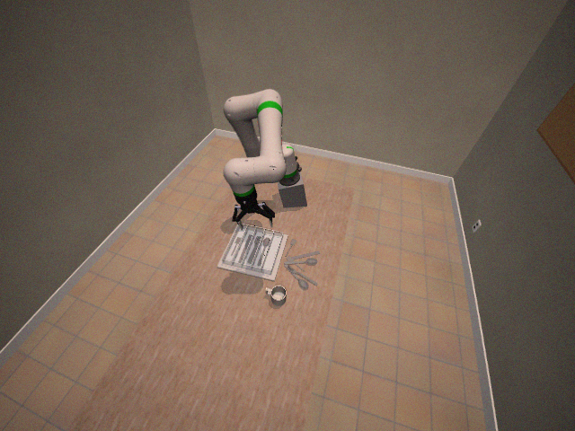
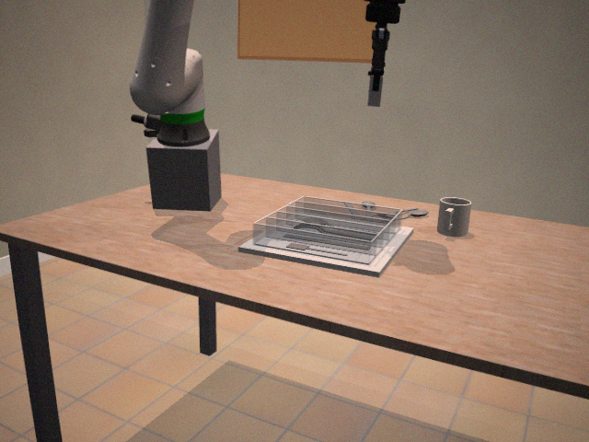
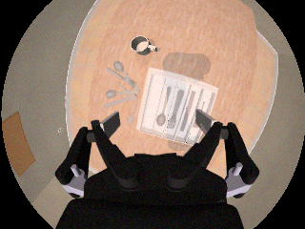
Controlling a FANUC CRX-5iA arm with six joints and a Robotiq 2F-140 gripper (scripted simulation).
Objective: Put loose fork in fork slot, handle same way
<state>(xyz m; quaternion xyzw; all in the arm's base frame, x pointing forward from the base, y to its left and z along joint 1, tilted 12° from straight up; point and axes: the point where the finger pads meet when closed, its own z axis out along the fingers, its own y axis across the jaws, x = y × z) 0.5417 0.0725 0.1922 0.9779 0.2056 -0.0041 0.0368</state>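
Observation:
The clear cutlery tray (image 1: 270, 272) (image 2: 386, 262) (image 3: 147, 124) stands on a white base in the middle of the table, with cutlery lying in several of its slots. I cannot tell which slot holds the forks. Loose cutlery (image 1: 303, 263) (image 2: 414, 212) (image 3: 121, 87) lies in a small cluster on the table beside the tray. It includes spoons, and I cannot pick out the fork among the pieces. My gripper (image 1: 253, 216) (image 2: 374, 95) (image 3: 157, 117) is open and empty. It hangs high above the table, over the tray's half farther from the robot base.
A grey mug (image 1: 278, 294) (image 2: 454, 216) (image 3: 143, 45) stands on the wooden table (image 1: 208, 347) (image 2: 475, 295) (image 3: 191, 19) near the tray and the loose cutlery. The robot's dark pedestal (image 1: 292, 196) (image 2: 183, 178) stands on the table beyond the tray.

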